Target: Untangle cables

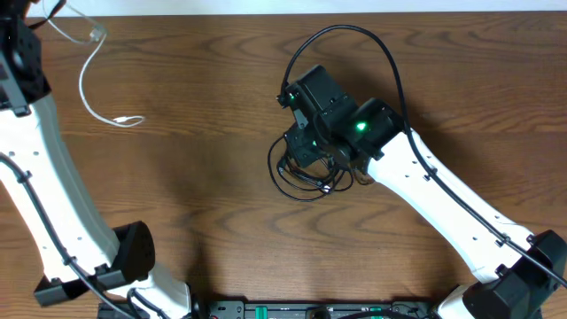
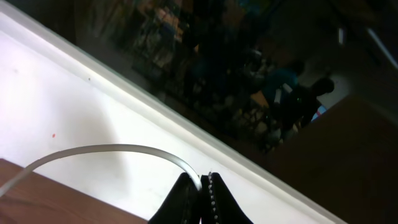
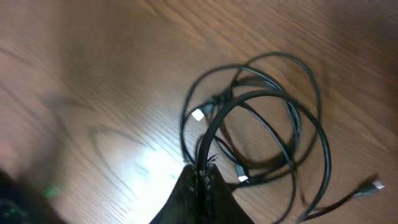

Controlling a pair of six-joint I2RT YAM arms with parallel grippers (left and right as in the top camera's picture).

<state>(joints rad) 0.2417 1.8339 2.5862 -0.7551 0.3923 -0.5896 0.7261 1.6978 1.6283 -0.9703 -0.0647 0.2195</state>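
The white cable hangs over the table's far left, its plug end free. My left gripper is shut on its other end, and the white cable arcs away from the jaws. The two black cables lie coiled together at mid table under my right arm. My right gripper is shut above the coil. Silver plug ends show inside the loops.
The right arm's own thicker black cable loops above its wrist. The arm bases and a black unit sit at the front edge. The table's back edge meets a white strip.
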